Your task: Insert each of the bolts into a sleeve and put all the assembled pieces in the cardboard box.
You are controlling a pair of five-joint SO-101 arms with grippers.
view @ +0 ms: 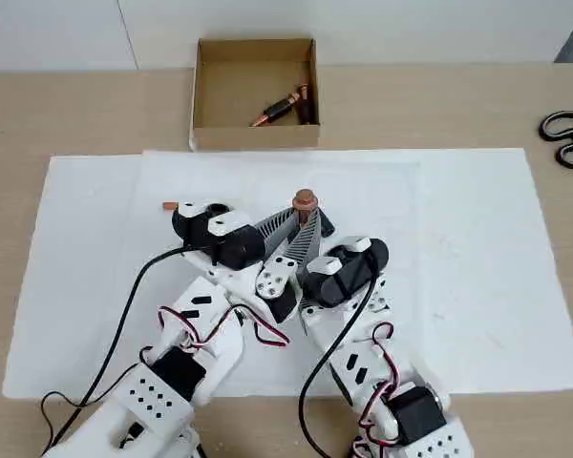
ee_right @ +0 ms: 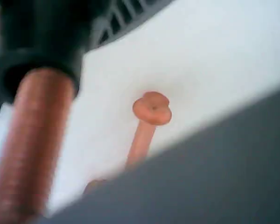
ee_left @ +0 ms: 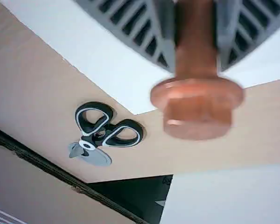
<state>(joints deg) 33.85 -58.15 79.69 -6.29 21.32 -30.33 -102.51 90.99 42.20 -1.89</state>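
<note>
Both grippers meet over the middle of the white paper (view: 458, 267). My left gripper (view: 299, 212) (ee_left: 196, 42) is shut on a copper bolt (view: 305, 199) (ee_left: 197, 100), whose hex head sticks out past the grey fingers (ee_left: 130, 28). My right gripper (view: 307, 233) (ee_right: 42, 32) is shut on a black sleeve (ee_right: 37, 42). The bolt's threaded shaft (ee_right: 32, 144) passes through that sleeve. A second bolt (ee_right: 149, 116) (view: 169, 205) lies loose on the paper. The cardboard box (view: 199, 95) at the back holds assembled pieces (view: 285, 107).
Black-handled scissors (view: 568, 138) (ee_left: 107, 130) lie on the wooden table at the far right, off the paper. Cables trail from both grippers back across the paper.
</note>
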